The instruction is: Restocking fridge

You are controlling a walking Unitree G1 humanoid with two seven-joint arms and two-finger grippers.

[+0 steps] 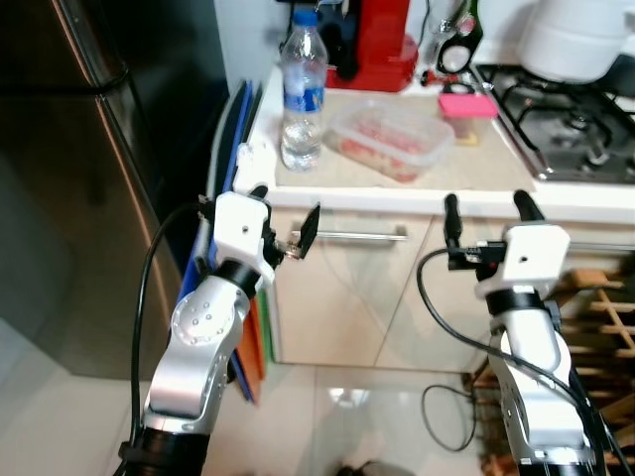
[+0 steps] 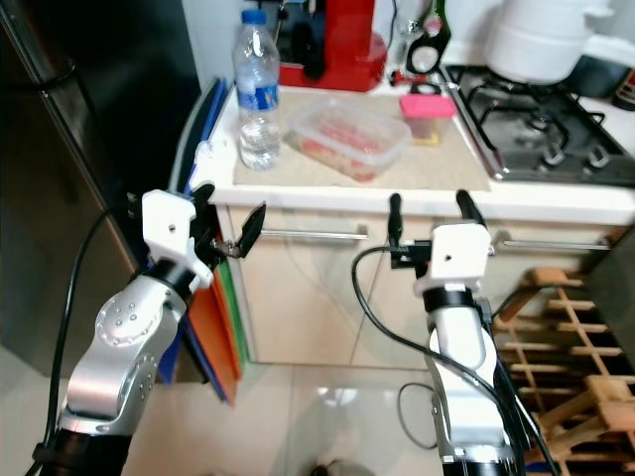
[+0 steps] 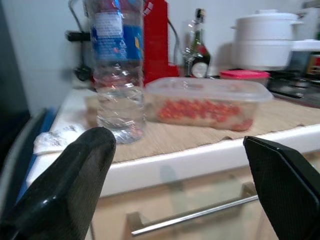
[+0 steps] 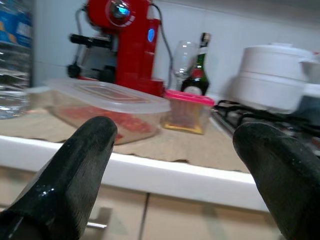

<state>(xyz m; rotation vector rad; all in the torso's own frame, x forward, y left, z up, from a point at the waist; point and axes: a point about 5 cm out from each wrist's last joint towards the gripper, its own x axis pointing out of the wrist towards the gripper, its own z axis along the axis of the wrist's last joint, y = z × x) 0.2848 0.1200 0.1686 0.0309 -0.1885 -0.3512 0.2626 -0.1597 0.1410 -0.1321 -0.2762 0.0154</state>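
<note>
- Fridge (image 1: 89,149): dark, tall unit at the far left, door closed, separated from the counter by a narrow gap.
- Boards (image 2: 203,327): blue, green and orange flat boards stand on edge in that gap, against the cabinet side.
- Left gripper (image 1: 286,220): raised in front of the cabinet, below the counter's front-left corner; fingers spread wide, holding nothing.
- Water bottle (image 1: 303,89): clear, blue cap and label, upright at the counter's left edge, near the front.
- Crumpled white item (image 3: 57,140): lies at the front-left corner, just beside the bottle.
- Food container (image 1: 389,137): clear lidded plastic box with red contents, on the woven mat (image 2: 437,164), just right of the bottle, apart from it.
- Red coffee machine (image 1: 382,40): at the counter's back edge, behind the container.
- Small pink-lidded tub (image 1: 466,111): right of the container, towards the hob.
- Right gripper (image 1: 488,213): raised before the counter's front edge, right of centre; fingers parted, empty.
- Gas hob (image 1: 566,124): at the counter's right end, carrying a white pot (image 1: 575,35).
- Wooden rack (image 2: 561,337): on the floor at the lower right.
</note>
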